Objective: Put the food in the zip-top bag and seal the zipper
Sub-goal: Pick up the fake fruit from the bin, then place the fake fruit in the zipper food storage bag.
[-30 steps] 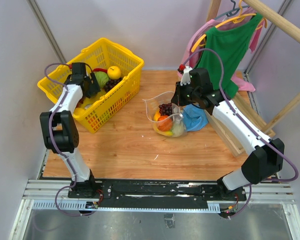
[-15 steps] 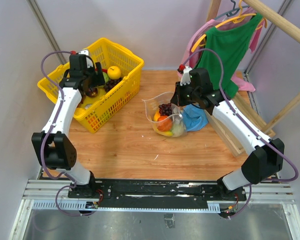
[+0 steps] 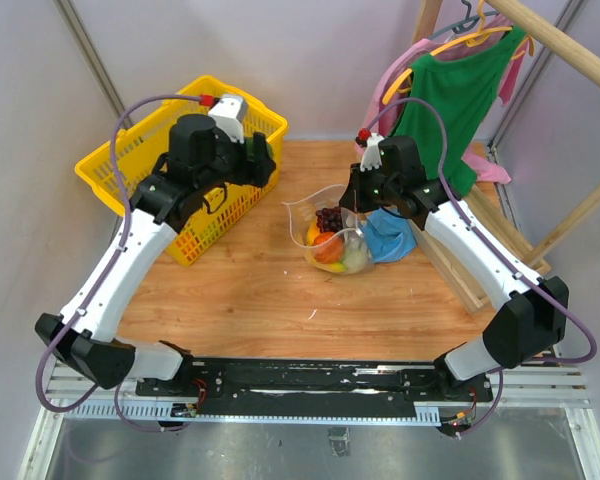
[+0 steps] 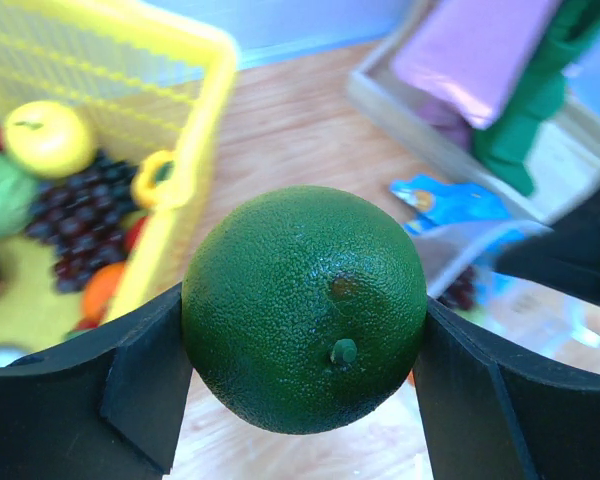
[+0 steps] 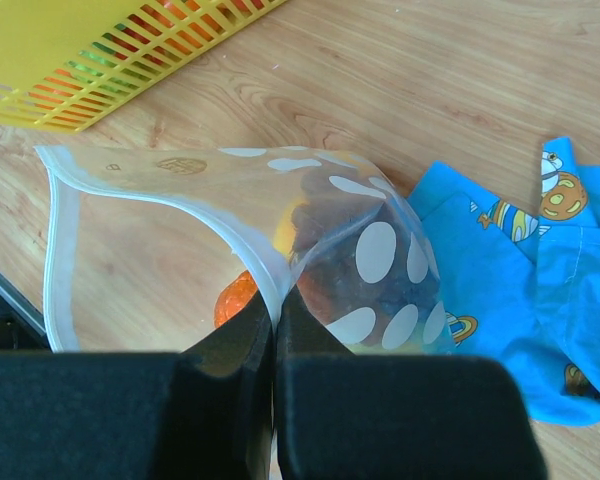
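Observation:
My left gripper (image 4: pixel 302 345) is shut on a round dark green fruit (image 4: pixel 303 305) with a pebbled skin, held in the air between its black fingers. In the top view the left gripper (image 3: pixel 264 162) hangs over the basket's right rim, left of the zip-top bag (image 3: pixel 318 208). The bag stands open on the table with an orange, dark grapes and other food (image 3: pixel 332 245) inside. My right gripper (image 5: pixel 275 318) is shut on the bag's mouth edge, pinching the pale zipper (image 5: pixel 230 225) and holding it up. An orange (image 5: pixel 235 297) shows through the plastic.
A yellow mesh basket (image 3: pixel 110 150) at the back left holds a yellow fruit (image 4: pixel 47 137), dark grapes (image 4: pixel 75 215) and more toys. A blue printed cloth (image 3: pixel 390 236) lies right of the bag. Clothes (image 3: pixel 450 90) hang on a wooden rack (image 3: pixel 480 265) at the right.
My left arm rose out of the basket and swung right toward the bag, carrying the green fruit. The right arm and the bag stayed still.

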Action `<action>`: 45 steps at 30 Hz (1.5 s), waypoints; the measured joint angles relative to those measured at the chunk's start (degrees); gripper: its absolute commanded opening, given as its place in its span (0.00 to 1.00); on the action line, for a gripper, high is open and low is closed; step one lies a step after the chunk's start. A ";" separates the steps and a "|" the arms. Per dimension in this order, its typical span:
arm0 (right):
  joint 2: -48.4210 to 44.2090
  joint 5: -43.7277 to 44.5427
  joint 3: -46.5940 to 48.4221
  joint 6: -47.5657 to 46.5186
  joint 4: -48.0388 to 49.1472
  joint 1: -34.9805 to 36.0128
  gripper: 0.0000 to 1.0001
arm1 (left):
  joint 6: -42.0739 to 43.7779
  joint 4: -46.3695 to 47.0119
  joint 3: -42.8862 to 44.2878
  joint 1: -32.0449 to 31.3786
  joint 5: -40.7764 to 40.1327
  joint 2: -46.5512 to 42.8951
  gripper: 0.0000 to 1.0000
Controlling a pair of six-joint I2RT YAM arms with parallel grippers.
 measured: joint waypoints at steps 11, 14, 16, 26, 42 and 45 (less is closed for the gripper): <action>0.11 -1.40 0.00 1.40 0.09 0.02 0.01 | 1.01 5.11 -4.57 -16.92 2.86 -0.24 0.21; 0.11 -1.53 0.00 1.49 0.09 0.02 0.00 | 1.31 6.27 -5.55 -19.12 3.32 0.92 0.21; 0.11 -1.55 0.00 1.49 0.09 0.02 0.01 | 1.49 7.19 -6.54 -20.28 3.52 1.68 0.21; 0.11 -1.60 0.00 1.49 0.09 0.02 0.01 | 0.39 6.75 -9.77 -21.92 1.01 8.50 0.30; 0.11 -1.73 0.00 1.46 0.09 0.02 0.01 | -6.05 2.60 -9.57 -21.92 -9.97 13.38 0.81; 0.11 -1.73 0.00 1.49 0.09 0.02 0.01 | -6.84 2.01 -9.20 -21.94 -11.69 13.38 0.88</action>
